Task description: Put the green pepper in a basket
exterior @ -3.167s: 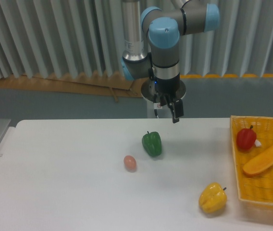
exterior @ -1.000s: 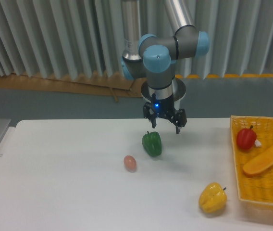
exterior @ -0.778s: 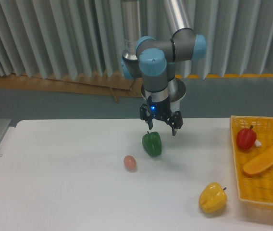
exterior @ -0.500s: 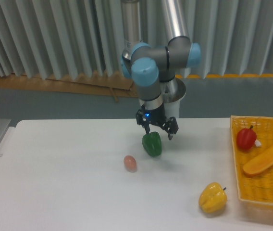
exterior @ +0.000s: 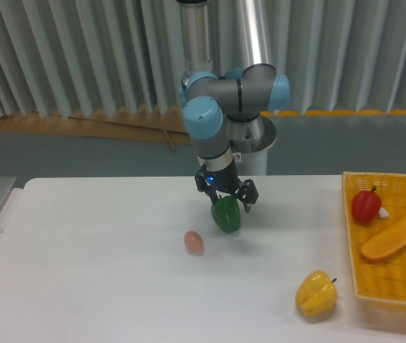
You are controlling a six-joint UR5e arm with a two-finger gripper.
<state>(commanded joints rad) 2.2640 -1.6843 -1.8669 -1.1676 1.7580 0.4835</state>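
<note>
The pepper point(exterior: 226, 214) sits mid-counter point(exterior: 103, 271), well apart from the basket point(exterior: 396, 286) at the right edge. The gripper point(exterior: 224, 199) hangs just over it, fingers point(exterior: 246, 203) spread open above its top. It should drop lower so they straddle the widest lobes before closing, since the glossy skin could slip.

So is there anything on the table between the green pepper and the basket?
No, in the camera view only bare table lies between the green pepper and the basket.

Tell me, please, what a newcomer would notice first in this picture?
Probably the gripper at table centre, its open fingers still above the green pepper, which sits on the white table. Next, the bright basket at the right edge, holding a red pepper, with a yellow pepper just outside it.
</note>
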